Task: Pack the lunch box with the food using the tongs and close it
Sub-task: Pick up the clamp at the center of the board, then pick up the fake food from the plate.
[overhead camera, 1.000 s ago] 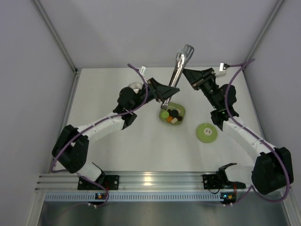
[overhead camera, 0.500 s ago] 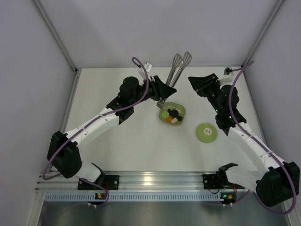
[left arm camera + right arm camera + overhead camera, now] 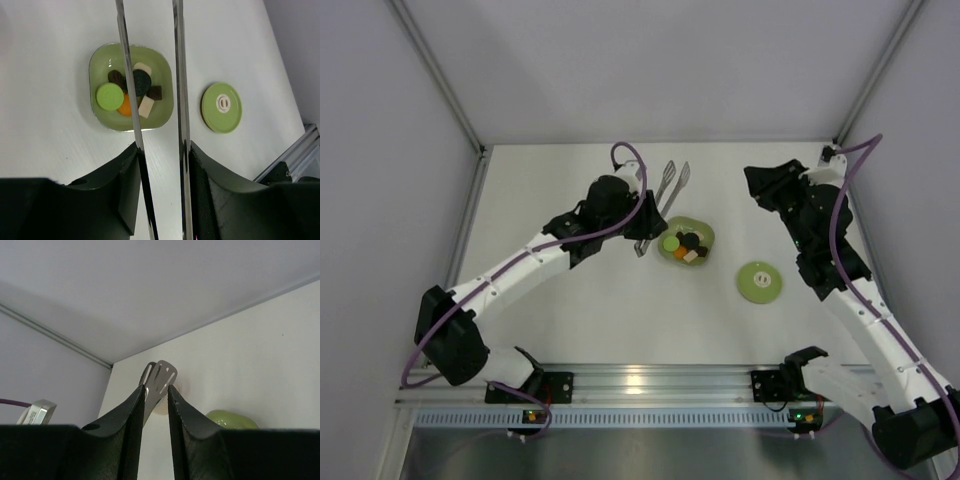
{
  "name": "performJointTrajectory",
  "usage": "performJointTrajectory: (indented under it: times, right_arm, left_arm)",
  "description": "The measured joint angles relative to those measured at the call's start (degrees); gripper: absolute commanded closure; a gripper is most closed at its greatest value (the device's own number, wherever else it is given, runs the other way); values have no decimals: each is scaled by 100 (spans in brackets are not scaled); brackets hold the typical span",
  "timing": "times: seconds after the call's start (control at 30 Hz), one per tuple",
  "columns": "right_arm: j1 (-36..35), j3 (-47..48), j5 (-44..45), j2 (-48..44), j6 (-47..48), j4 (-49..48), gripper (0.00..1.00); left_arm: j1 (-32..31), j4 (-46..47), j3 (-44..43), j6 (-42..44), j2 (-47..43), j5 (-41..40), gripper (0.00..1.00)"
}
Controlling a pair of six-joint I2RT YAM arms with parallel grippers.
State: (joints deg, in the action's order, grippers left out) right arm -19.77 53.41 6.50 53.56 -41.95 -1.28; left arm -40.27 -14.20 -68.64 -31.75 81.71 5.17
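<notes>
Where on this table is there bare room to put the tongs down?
The widest bare patch is the near strip between the green dish, the lid and the front rail. Also the far-left corner behind the left arm. Crowded: the middle, where the tongs are held beside the dish.

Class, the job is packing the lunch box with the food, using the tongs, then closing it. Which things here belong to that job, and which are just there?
Belong to the job: tongs; food pieces; light-green lid; lunch box, mostly hidden.
Just there: green dish holding the food; metal rail at the near edge.
</notes>
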Motion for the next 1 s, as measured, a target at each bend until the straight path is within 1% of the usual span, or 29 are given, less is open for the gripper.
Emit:
performJointTrajectory:
  times: [0.1, 0.17, 0.43, 0.77, 1.0]
  right_arm:
    - [0, 0, 72, -46, 146, 181, 76]
    - [0, 0, 101, -42, 201, 280, 76]
    - [0, -2, 114, -42, 354, 433, 76]
    - [0, -2, 61, 81, 455, 492, 76]
    - [0, 7, -85, 168, 492, 647, 73]
  left_arm:
    - [-116, -354, 0, 125, -72, -197, 60]
    - [-210, -525, 0, 208, -125, -345, 61]
    - [-424, -1058, 2, 437, -175, -798, 61]
    - [-549, -1204, 2, 601, -175, -868, 58]
    - [-673, -1335, 2, 715, -175, -984, 57]
